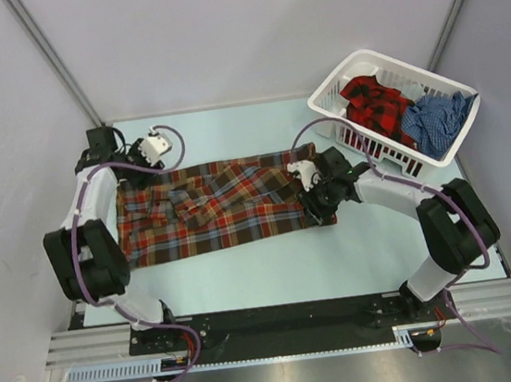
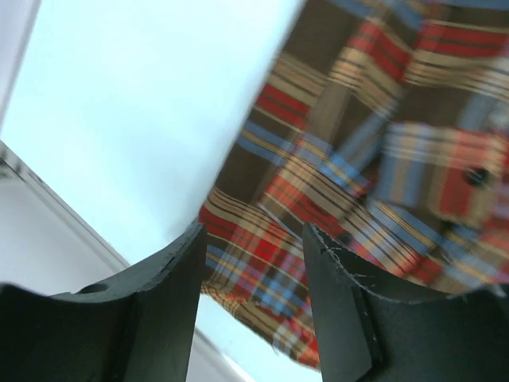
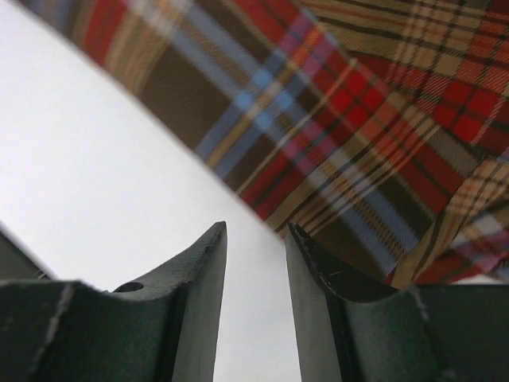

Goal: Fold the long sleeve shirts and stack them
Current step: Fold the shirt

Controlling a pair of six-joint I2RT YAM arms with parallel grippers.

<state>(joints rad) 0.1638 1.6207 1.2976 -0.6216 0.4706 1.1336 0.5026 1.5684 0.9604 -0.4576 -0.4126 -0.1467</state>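
Pale blue-green desk (image 1: 246,267); brown, red-orange and light-blue plaid shirt (image 1: 220,209) lies spread across its middle; white plastic laundry basket (image 1: 318,104), far right, holds red-and-black plaid shirt (image 1: 375,102) and blue checked shirt (image 1: 438,120); left jaws, by the spread shirt's far-left corner, stand apart, empty; right jaws, at its right end, narrowly parted, empty.

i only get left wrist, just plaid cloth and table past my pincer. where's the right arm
Observer: The right pincer is at the right end of the brown plaid shirt, which lies spread on the table.
Operator: holding it
Observer: No, the right wrist view shows its jaws apart, nothing between.
Operator: more shirts to do
Observer: Two, a red-and-black shirt and a blue checked shirt, in the white basket far right.
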